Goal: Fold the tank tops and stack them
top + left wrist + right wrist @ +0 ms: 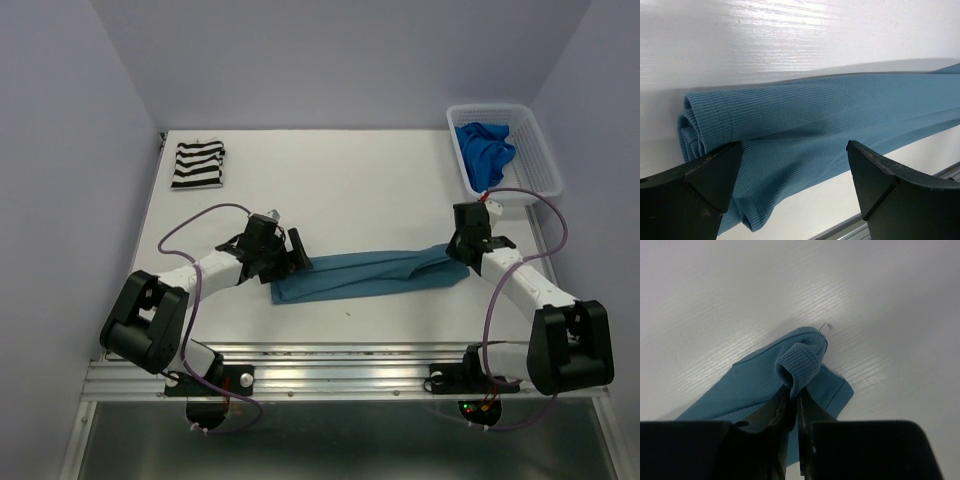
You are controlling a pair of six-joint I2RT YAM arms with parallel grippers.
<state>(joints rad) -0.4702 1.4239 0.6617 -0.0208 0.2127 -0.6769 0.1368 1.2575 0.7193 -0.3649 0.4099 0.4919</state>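
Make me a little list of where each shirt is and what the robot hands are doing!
striped tank top: folded, far left corner of the table
teal tank top: stretched long between the arms, mid-table
royal blue tank top: bunched in the white basket, far right
left gripper: open, at the teal tank top's left end
right gripper: shut on the teal tank top's right end

White arm links, black joints, purple cables, black pincer fingers.

The left gripper is being held low, jaws spread wide. The right gripper is being held pinched on the teal top.
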